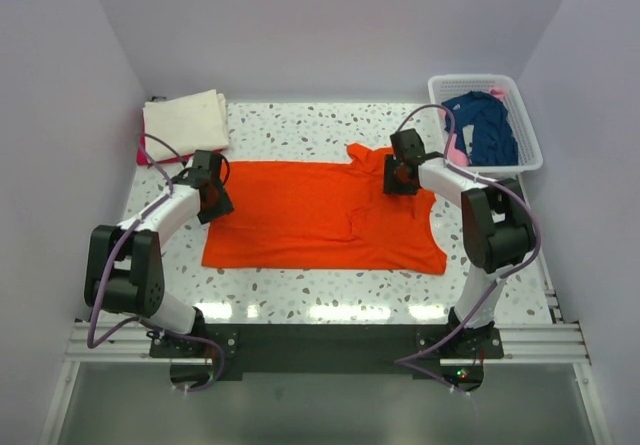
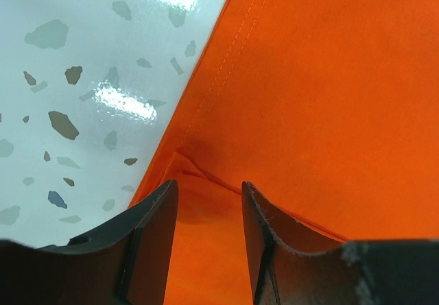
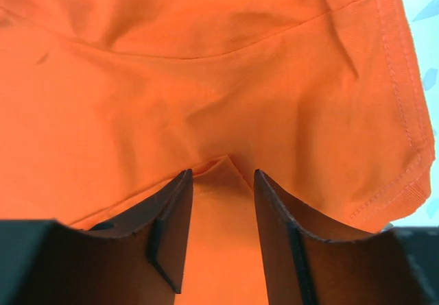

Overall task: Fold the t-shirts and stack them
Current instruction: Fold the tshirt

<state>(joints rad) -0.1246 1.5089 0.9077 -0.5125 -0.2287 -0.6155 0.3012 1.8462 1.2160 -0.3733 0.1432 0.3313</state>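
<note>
A bright orange t-shirt [image 1: 320, 215] lies spread flat on the speckled table [image 1: 300, 130]. My left gripper [image 1: 213, 200] presses down on its left edge. In the left wrist view the gripper [image 2: 209, 190] stands open, its jaws apart with a raised fold of orange cloth [image 2: 206, 236] between them. My right gripper [image 1: 402, 173] is on the shirt's upper right, near the sleeve. It is open too [image 3: 222, 176], with a small peak of cloth [image 3: 223, 202] bunched between the jaws. A folded cream t-shirt [image 1: 185, 120] lies at the back left, over a red one [image 1: 141, 154].
A white lattice basket [image 1: 483, 81] stands at the back right with a navy t-shirt [image 1: 487, 125] in it. Something pink [image 1: 458, 151] hangs by its near left corner. Walls close in the table on the left, back and right.
</note>
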